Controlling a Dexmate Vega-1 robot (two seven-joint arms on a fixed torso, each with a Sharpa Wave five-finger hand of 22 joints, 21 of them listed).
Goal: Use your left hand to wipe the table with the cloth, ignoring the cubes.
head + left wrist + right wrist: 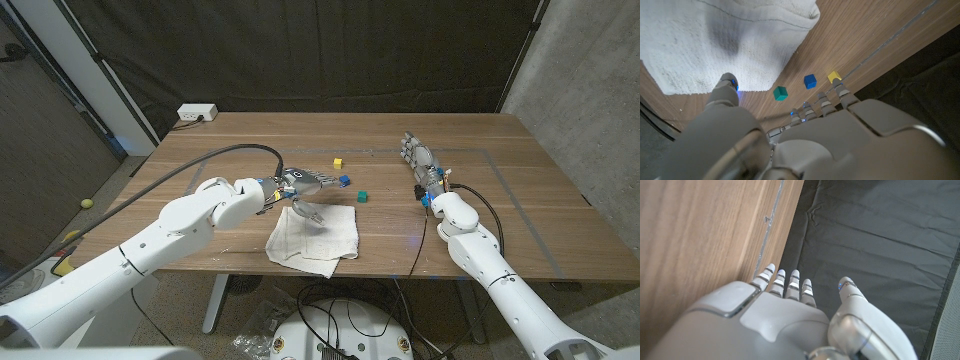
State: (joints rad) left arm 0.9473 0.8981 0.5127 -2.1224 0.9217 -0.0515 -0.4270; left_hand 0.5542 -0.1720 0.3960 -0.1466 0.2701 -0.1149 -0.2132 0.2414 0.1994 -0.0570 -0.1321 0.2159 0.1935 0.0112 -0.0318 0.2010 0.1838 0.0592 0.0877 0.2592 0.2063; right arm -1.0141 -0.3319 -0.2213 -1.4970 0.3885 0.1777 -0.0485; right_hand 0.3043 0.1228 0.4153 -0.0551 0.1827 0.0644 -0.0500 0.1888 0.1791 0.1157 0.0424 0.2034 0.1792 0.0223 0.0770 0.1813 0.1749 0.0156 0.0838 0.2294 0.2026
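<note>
Left hand [305, 185] over rumpled white cloth [315, 233], fingers apart, perhaps touching; right hand [420, 162] fingers straight, together; cubes [810, 81] near cloth's far edge.

The table [520, 190] in the middle of the frame is wood with a visible grain and a smooth, low-sheen finish. The cloth [315, 233] at lower centre is white terry-like fabric, rough and nubbly, matt, with a stitched hem. Three small cubes, yellow [338, 162], blue [344, 180] and green [361, 196], look like smooth matt plastic. The left hand [303, 183] and right hand [422, 166] show grey metallic-looking fingers; the arm shells are glossy white plastic. Across the top hangs a black curtain [350, 50], creased matt fabric.
</note>
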